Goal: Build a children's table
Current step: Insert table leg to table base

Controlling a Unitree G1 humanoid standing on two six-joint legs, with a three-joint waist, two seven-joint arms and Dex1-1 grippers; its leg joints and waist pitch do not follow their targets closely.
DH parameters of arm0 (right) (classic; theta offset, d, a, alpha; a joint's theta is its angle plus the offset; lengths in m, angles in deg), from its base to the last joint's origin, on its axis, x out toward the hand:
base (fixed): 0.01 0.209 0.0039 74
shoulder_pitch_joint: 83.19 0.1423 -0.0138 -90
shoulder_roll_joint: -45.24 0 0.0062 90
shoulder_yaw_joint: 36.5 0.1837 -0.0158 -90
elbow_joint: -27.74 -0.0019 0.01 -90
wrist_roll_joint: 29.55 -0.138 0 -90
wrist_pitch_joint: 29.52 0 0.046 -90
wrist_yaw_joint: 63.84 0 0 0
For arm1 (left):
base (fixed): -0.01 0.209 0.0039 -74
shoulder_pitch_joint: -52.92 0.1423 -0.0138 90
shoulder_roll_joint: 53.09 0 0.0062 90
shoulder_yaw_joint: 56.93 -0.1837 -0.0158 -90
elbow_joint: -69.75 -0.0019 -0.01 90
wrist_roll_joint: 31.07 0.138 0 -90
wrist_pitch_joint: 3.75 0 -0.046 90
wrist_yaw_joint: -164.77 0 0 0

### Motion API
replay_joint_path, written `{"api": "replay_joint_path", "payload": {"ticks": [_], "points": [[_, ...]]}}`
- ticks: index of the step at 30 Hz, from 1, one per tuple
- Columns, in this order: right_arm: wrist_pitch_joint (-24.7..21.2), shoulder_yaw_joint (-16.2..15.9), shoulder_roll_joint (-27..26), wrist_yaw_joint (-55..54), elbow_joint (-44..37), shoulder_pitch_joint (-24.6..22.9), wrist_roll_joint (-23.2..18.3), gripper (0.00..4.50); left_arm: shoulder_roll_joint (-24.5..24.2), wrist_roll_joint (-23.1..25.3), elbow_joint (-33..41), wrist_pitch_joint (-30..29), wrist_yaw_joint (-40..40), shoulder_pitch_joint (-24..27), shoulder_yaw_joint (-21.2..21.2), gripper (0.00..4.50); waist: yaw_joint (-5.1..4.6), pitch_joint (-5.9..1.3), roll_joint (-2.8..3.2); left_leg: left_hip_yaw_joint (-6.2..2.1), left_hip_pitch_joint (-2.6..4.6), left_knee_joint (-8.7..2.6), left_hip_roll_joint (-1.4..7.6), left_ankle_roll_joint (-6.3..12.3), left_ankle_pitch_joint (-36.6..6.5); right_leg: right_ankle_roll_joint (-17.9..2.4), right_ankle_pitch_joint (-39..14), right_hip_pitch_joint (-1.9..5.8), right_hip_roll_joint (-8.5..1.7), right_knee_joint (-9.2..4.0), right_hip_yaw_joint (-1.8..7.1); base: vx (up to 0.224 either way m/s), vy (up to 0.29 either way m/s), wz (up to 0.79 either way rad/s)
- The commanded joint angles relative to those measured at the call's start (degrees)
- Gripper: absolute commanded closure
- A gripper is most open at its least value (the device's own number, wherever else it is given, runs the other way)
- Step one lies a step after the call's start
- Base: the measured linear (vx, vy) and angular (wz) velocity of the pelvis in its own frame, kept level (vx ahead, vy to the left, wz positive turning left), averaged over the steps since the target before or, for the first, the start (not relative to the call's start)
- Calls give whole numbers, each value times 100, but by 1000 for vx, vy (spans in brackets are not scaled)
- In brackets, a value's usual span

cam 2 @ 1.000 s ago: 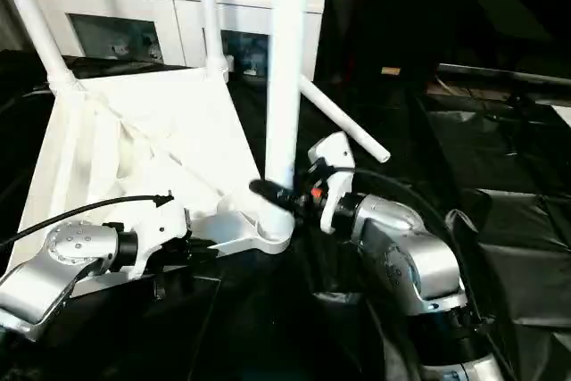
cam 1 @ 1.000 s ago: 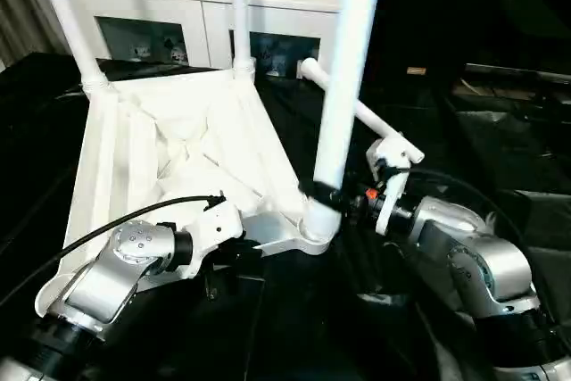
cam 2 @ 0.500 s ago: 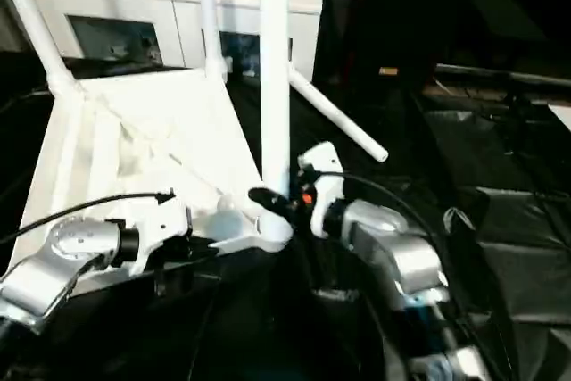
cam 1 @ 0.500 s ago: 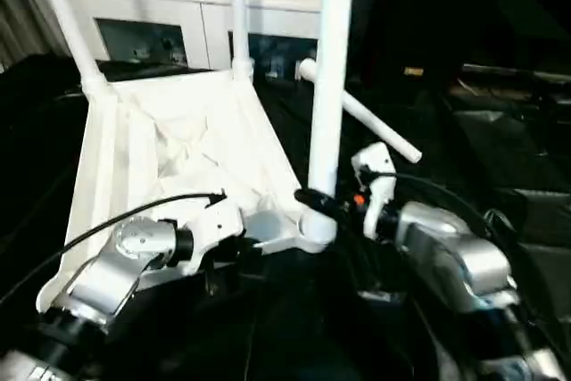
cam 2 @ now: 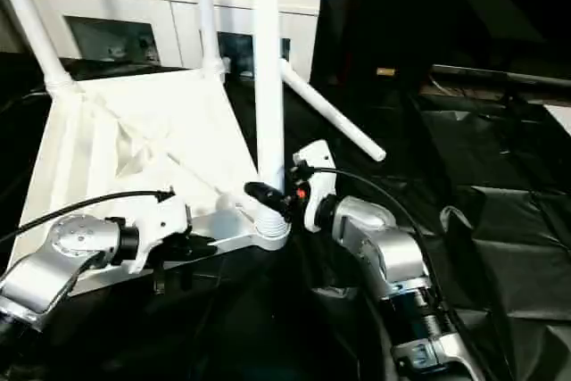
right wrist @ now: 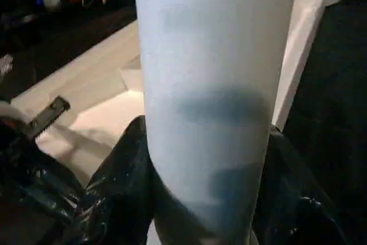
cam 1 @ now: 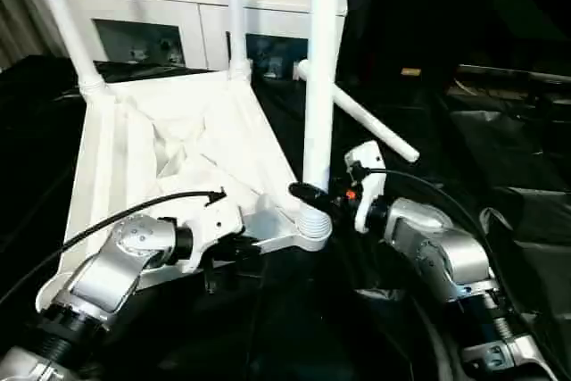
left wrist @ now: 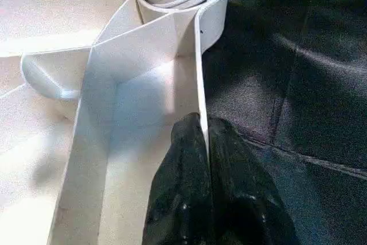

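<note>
The children's table's white tabletop [cam 1: 178, 140] lies upside down with its ribbed underside up. Two white legs [cam 1: 62, 15] [cam 1: 236, 6] stand in the far corner sockets. A third leg [cam 1: 321, 86] stands nearly upright over the near right socket [cam 1: 312, 231], its ribbed end showing just above the socket. My right gripper [cam 1: 312, 195] is shut on this leg low down, a black finger on each side of it [right wrist: 114, 187]. My left gripper [left wrist: 202, 124] is shut on the tabletop's thin rim wall close to that socket. A fourth leg [cam 1: 361, 122] lies loose behind.
Black sheeting [cam 1: 500, 176] covers the whole work surface, wrinkled at the right. A white cabinet with glass doors [cam 1: 161, 6] stands right behind the tabletop, with small items on top. A black cable [cam 1: 107, 225] runs over my left forearm.
The held leg has swung from leaning right to nearly upright, and its ribbed end now shows above the socket. My right arm has shifted slightly left with it. The left grip is unchanged.
</note>
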Motion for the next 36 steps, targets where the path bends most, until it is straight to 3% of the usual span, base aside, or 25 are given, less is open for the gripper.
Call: {"api": "replay_joint_path", "payload": {"ticks": [1,2,3,4,7,11,12,13,16,18,20,22,25,27,28,29,30,31,32,33,34,35,36], "points": [[10,134,34,110,152,-198,-79,264,-2,108,-67,44,18,-89,24,450,-41,-309,71,-120,186,-464,130,-238,-2491,-361,-3389,75,-481,-693,233,0,0,0],[15,135,35,117,156,-206,-82,264,-2,108,-67,44,18,-90,24,450,-46,-311,67,-128,184,-475,136,-229,-2513,-387,-3331,89,-481,-686,225,0,0,0],[104,119,38,201,182,-313,-93,264,5,109,-92,51,14,-103,27,450,-46,-315,101,-137,176,-479,136,-239,-2512,-407,-3280,99,-485,-678,225,0,0,0],[104,119,38,201,182,-313,-93,264,5,109,-92,51,14,-103,27,450,-60,-313,82,-135,166,-493,141,-235,-2522,-431,-3206,108,-477,-675,221,0,0,0],[287,143,-13,203,224,-471,-82,264,20,112,-130,53,12,-141,32,450,-60,-303,107,-131,196,-490,139,-246,-2641,-483,-3207,82,-479,-684,231,0,0,0],[743,179,-91,147,272,-751,55,264,39,126,-184,61,17,-193,40,450,-75,-258,104,-150,237,-482,117,-238,-2889,-347,-3739,71,-501,-769,189,0,0,0],[743,179,-91,147,272,-751,55,264,39,126,-184,61,17,-193,40,450,-99,-214,110,-159,349,-436,94,-242,-3177,-207,-4185,-2,-495,-889,120,0,0,0],[849,161,-91,146,265,-804,105,264,42,129,-190,61,19,-199,41,450,-115,-211,111,-166,382,-422,82,-243,-3255,-160,-4303,1,-491,-919,79,0,0,0],[1320,-8,-42,136,272,-951,382,264,45,141,-204,67,20,-212,47,450,-134,-245,160,-211,350,-490,128,-217,-3338,-137,-4047,124,-510,-924,-10,0,0,0],[1460,7,-76,121,293,-990,407,264,51,146,-213,64,17,-223,50,450,-170,-234,221,-271,360,-589,197,-264,-3805,-220,-3583,193,-485,-909,-115,0,0,0],[1613,24,-108,100,342,-1014,436,264,57,151,-225,64,14,-236,53,450,-173,-232,220,-276,368,-597,198,-275,-3892,-241,-3517,194,-485,-902,-127,0,0,0],[1927,136,-219,-17,490,-1024,442,264,65,161,-257,77,21,-253,63,450,-204,-212,223,-270,411,-572,178,-299,-4079,-206,-3735,169,-551,-955,-209,0,0,0],[2132,221,-294,-84,626,-1020,424,264,65,167,-272,84,27,-257,69,450,-243,-185,232,-279,437,-565,179,-281,-4181,-91,-3912,178,-535,-1024,-317,0,0,0],[2264,265,-327,-117,740,-1026,415,264,61,174,-274,89,30,-255,74,450,-251,-150,299,-282,364,-743,285,-299,-4672,-104,-3579,294,-415,-876,-440,-34,-1,0],[2283,274,-334,-124,792,-1030,412,264,57,176,-272,88,29,-254,75,450,-92,-172,378,-251,-155,-1213,500,-408,-5280,-326,-2395,759,-296,226,-285,-68,-1,0],[2283,274,-334,-124,792,-1030,412,264,57,176,-272,88,29,-254,75,450,104,-229,351,-122,-249,-1283,477,-427,-5334,-357,-1562,750,-231,449,-158,-46,-56,17],[2278,275,-340,-122,872,-1028,416,264,54,185,-267,82,34,-255,80,450,65,-261,-144,-26,522,-479,60,-312,-3605,-298,-3804,-138,-615,-555,327,68,-133,22],[2299,271,-343,-115,910,-1022,427,264,55,190,-267,82,36,-255,83,450,77,-115,-22,-51,705,163,-42,-165,-2893,-300,-5341,-418,-998,-1043,406,68,-133,22],[2309,272,-346,-112,920,-1017,428,264,54,192,-266,83,35,-255,84,450,109,-199,-85,-132,552,268,21,-23,-1975,-261,-5845,-239,-1156,-1076,558,84,-90,-16],[2337,273,-353,-103,940,-1006,427,264,51,195,-264,87,33,-254,87,450,220,-259,-25,-273,19,-201,110,-16,-976,-236,-5049,343,-1016,-743,472,63,-8,-25],[2380,275,-362,-96,980,-984,420,264,49,196,-271,89,35,-257,85,450,189,-298,53,-237,38,-488,154,-219,-1384,-280,-3799,257,-609,-567,239,63,-8,-25],[2385,275,-363,-94,988,-978,418,264,49,196,-272,89,37,-258,84,450,146,-321,56,-234,88,-514,174,-251,-1650,-376,-3173,209,-525,-485,225,54,6,-1],[2395,273,-365,-89,1007,-964,415,264,48,199,-277,89,40,-261,84,450,96,-342,96,-221,102,-542,170,-262,-1816,-661,-2229,229,-480,-401,237,0,0,0]]}}
